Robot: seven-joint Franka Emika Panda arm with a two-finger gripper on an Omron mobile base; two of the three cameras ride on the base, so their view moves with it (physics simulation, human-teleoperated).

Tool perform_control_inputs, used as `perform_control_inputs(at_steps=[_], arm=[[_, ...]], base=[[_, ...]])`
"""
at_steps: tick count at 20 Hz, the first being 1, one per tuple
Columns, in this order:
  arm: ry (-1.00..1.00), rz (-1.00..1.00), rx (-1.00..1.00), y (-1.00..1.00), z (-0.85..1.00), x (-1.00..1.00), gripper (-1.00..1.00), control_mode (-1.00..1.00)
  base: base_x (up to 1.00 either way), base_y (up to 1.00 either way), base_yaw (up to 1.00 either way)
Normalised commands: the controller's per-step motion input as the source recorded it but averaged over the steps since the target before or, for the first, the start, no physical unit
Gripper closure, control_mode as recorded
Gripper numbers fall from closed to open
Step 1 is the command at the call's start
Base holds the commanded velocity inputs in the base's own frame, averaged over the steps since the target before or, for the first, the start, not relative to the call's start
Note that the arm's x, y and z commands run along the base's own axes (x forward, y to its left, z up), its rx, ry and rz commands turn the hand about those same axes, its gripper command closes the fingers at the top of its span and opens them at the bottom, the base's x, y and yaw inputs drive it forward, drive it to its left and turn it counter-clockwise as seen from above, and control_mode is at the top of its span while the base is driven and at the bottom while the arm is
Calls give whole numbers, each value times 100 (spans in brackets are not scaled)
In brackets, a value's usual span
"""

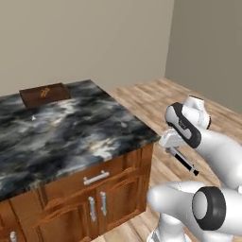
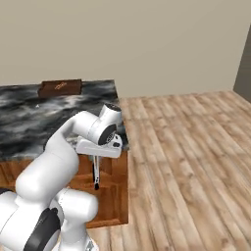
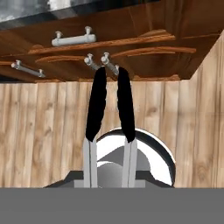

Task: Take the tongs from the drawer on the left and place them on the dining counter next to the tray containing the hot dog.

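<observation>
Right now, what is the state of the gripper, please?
Gripper: shut on the tongs, which hang down beside the counter.

Light is even and soft across all three rendered views, with no single lamp apparent; the beige walls are flat and shadowless. On the dining counter (image 1: 66, 127) pale streaks read partly as dull sheen rather than glare, and the cabinet front beneath its overhang sits in slightly deeper shade. In the hand view, beyond the fingertips (image 3: 96, 105), the underside of the counter edge is darkest, the silver handles catch small bright highlights, edges are mildly soft and pixelated throughout, and no lens distortion bends the floor planks.
</observation>
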Motion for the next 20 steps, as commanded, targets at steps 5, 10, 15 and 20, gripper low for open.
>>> perform_control_inputs(at_steps=[5,10,15,20], arm=[[0,0,0,0,0,0,100,100],[0,0,0,0,0,0,100,100],[0,0,0,0,0,0,100,100],[0,0,0,0,0,0,100,100]], base=[[49,-100,13],[54,-100,27],[81,-100,44],[99,-98,51]])
